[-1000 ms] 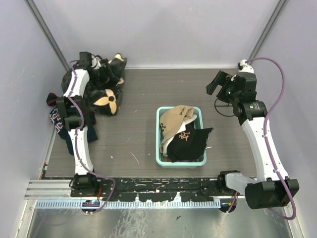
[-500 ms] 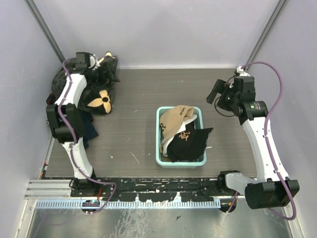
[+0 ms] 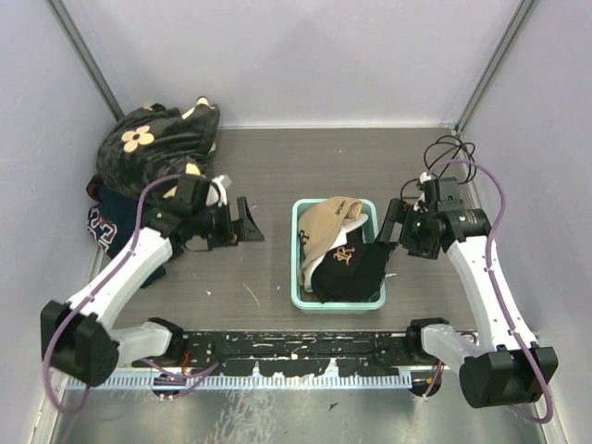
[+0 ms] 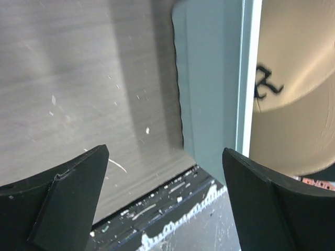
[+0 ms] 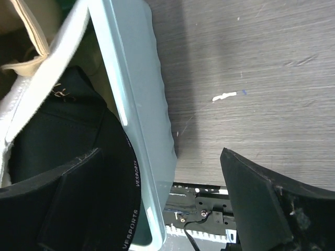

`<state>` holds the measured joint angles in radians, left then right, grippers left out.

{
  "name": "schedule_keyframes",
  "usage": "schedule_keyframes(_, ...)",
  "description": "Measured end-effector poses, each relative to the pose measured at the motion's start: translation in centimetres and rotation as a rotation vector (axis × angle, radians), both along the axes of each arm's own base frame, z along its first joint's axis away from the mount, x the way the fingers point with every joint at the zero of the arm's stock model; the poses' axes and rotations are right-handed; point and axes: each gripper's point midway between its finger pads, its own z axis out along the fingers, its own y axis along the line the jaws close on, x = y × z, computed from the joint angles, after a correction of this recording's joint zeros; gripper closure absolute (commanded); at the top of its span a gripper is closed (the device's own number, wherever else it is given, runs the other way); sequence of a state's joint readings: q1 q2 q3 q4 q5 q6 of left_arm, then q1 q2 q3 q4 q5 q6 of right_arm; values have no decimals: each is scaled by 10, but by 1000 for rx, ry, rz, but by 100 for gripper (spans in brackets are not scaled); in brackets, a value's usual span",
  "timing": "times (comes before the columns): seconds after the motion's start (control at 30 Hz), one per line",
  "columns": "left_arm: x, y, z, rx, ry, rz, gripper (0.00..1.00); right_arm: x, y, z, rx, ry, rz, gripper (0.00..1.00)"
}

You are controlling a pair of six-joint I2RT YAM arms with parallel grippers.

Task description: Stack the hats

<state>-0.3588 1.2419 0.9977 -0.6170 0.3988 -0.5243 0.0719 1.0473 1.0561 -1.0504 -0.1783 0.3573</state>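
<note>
**Bin** (image 3: 298, 264): pale teal plastic, rectangular, standing on the grey wood-grain surface (image 3: 277, 166) between the two arms. It holds three caps that I can see, piled loosely rather than nested.

- **Tan cap** (image 3: 326, 227): uppermost, at the far end of the bin, tilted. It has a black embroidered logo on the front. A small dark mark on the crown is too small to read.
- **Black cap** (image 3: 359, 270): at the near end, with its brim reaching over the bin's right rim. It has a tan logo of interlocked letters on the front. "VESPORTS" is printed in pale letters along the brim edge and reads clearly in the right wrist view.
- **White cap** (image 3: 318, 269): mostly buried between the other two, so only strips show. No marking is legible.

**Left claw** (image 3: 248, 222): jaws wide and empty, over bare surface just left of the bin, facing its wall.

**Right claw** (image 3: 391, 224): jaws wide and empty, just right of the bin, near the black brim.

**Far left corner:** a heap of black fabric with tan flower shapes (image 3: 153, 143). Beside it is dark navy clothing (image 3: 104, 222) with white lettering that is not readable.
</note>
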Motion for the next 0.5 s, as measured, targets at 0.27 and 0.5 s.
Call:
schedule_keyframes(0.27, -37, -22, -10, 6, 50, -46, 2, 0, 16, -16, 37, 8, 49, 24)
schedule_keyframes(0.5, -35, -39, -11, 21, 63, -77, 2, 11, 37, -27, 34, 15, 116, 46)
